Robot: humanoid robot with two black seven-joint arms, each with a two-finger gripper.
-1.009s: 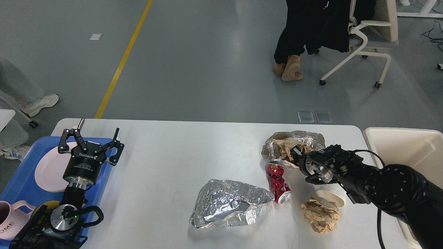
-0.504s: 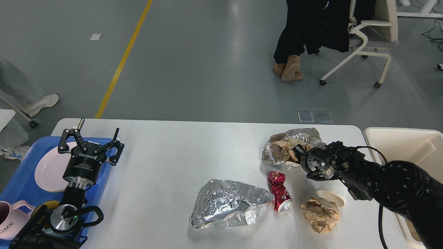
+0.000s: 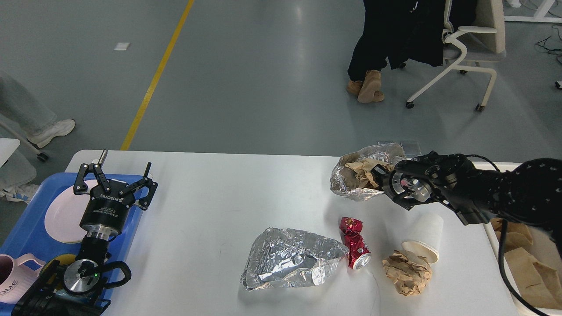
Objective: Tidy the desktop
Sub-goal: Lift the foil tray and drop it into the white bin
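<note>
Foil bundle (image 3: 358, 173) with brown paper inside, clamped in right gripper (image 3: 376, 175), lifted off white desktop (image 3: 219, 210). Below gripper: red can (image 3: 354, 243), paper cup (image 3: 424, 237). Left gripper (image 3: 113, 177) fingers spread, over blue tray (image 3: 26, 232).

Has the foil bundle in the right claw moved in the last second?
Yes. The foil bundle has risen with the right claw, away from the red can, toward the desktop's far edge.

Smooth white desktop (image 3: 210, 210), crinkled shiny foil (image 3: 290, 259)
</note>
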